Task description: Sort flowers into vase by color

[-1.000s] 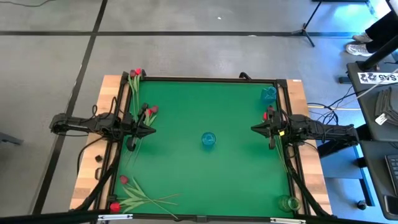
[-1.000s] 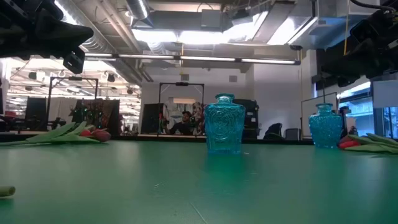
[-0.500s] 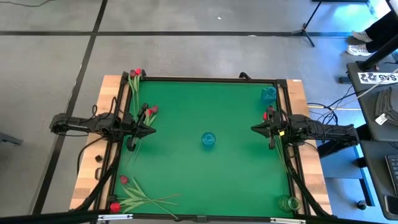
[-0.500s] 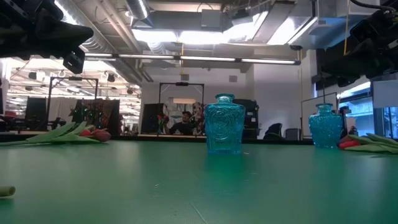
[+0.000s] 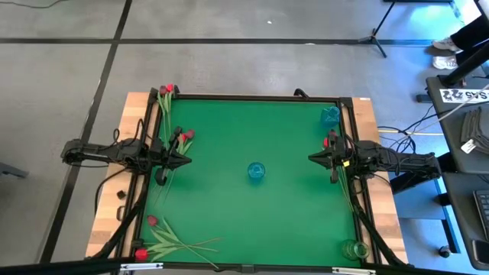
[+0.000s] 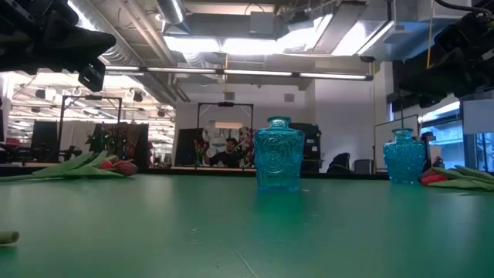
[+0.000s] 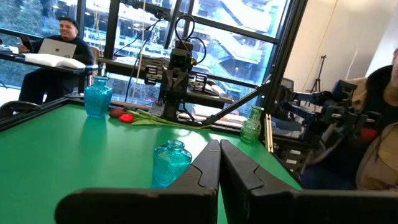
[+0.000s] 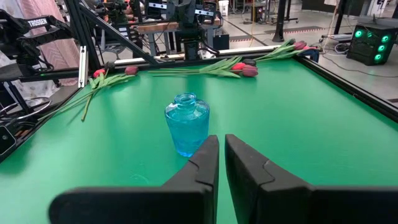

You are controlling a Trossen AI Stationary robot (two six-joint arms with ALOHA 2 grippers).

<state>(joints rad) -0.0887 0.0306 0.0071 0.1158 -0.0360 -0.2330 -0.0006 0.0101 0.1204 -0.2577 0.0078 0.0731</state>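
Evidently nothing has changed: the left gripper (image 5: 186, 161) and right gripper (image 5: 312, 157) hover clenched and empty, every tulip (image 5: 186, 135) still unsorted, the blue vase (image 5: 256, 172) unfilled.

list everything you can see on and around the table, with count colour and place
green table mat: one, green, covers the tabletop inside a dark frame
blue glass vases: two, turquoise; one at the mat's centre, one at the far right corner
green glass vase: one, pale green, near right corner
tulips, far left: a small bunch, red and dark heads, along the left edge
tulips, mid left: a few, red heads, beside the left gripper
tulips, near left: a bunch, red heads, near left corner
tulips, right: a few, red head, under the right arm
people: at least two, one seated with a laptop beyond the table
left gripper: shut, empty, left edge
right gripper: shut, empty, right edge
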